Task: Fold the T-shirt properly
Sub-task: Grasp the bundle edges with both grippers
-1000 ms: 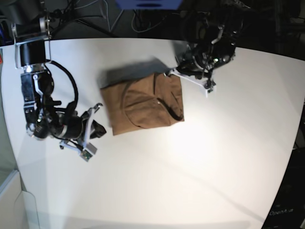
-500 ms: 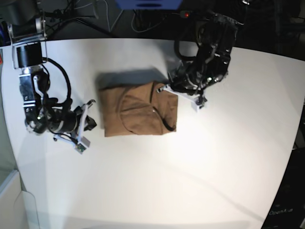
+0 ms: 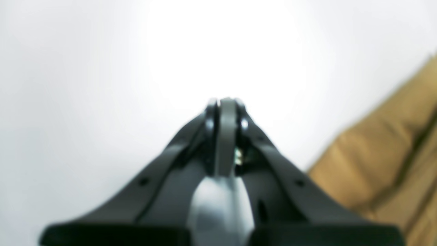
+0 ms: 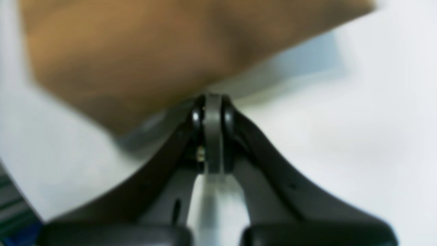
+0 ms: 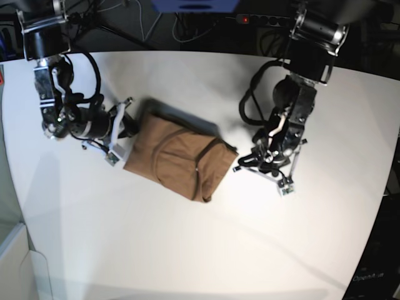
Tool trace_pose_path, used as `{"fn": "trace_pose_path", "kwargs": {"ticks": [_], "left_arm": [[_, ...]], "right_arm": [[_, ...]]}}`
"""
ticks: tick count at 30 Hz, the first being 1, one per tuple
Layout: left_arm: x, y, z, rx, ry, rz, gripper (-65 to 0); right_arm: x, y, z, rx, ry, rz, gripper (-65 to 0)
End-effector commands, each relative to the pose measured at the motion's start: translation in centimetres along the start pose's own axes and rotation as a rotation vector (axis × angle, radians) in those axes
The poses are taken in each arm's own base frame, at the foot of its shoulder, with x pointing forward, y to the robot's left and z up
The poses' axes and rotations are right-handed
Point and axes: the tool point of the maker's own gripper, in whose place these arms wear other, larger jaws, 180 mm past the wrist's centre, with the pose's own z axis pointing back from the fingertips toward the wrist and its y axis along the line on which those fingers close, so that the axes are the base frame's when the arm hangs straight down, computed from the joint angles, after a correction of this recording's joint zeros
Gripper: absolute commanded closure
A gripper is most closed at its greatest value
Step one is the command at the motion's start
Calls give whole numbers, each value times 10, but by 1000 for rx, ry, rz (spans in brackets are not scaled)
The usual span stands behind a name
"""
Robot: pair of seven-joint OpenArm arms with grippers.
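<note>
The T-shirt (image 5: 179, 156) lies folded mid-worktop (image 5: 187, 250), right pincer (image 5: 125, 122) clenched empty at its edge, left pincer (image 5: 245, 164) clenched empty just beside its corner, so one nudge could rumple the fold.

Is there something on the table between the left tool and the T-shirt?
No. In the base view, only bare white table separates the left tool from the T-shirt.

Bright overhead glare, blurry wrist views, soft shadows
</note>
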Motion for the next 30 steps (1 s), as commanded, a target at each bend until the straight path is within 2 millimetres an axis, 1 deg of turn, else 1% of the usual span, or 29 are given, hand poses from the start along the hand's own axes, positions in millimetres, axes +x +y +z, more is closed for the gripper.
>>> {"fn": "trace_pose_path", "kwargs": {"ticks": [1, 4, 6, 7, 9, 11, 13, 15, 18, 20, 23, 24, 27, 30], "left_arm": [[-32, 14, -7, 46, 137, 29, -23], [-20, 9, -8, 41, 124, 38, -23], [-18, 7, -7, 35, 126, 39, -23], [-20, 5, -7, 32, 138, 40, -23], [-21, 4, -4, 25, 152, 37, -23], [-17, 2, 1, 9, 143, 38, -23], [-17, 16, 7, 13, 138, 32, -23], [-9, 17, 19, -13, 113, 27, -23], [-5, 26, 38, -42, 112, 59, -23], [-7, 32, 50, -59, 115, 85, -23], [-13, 37, 61, -74, 111, 105, -23], [-15, 39, 62, -71, 110, 108, -23], [-24, 38, 60, -70, 128, 106, -23], [-35, 35, 51, -54, 156, 121, -23]], "right_arm": [[-7, 6, -3, 6, 31, 7, 0], [-22, 32, -14, 57, 40, -31, 0], [-20, 56, -23, 105, 33, -23, 0], [-16, 66, -25, 121, 24, -7, 0], [-8, 83, -22, 145, -3, 30, 0], [9, 100, -19, 162, -54, 51, 0], [23, 112, -15, 173, -96, 70, 0], [29, 118, -13, 178, -113, 83, 0], [30, 113, -12, 168, -112, 93, 0], [22, 101, -6, 144, -90, 107, 0], [14, 86, 0, 117, -61, 126, 0], [12, 81, 3, 107, -53, 132, 0], [6, 53, 16, 42, -47, 126, 0], [0, 25, 33, -21, -24, 141, 0]]}}
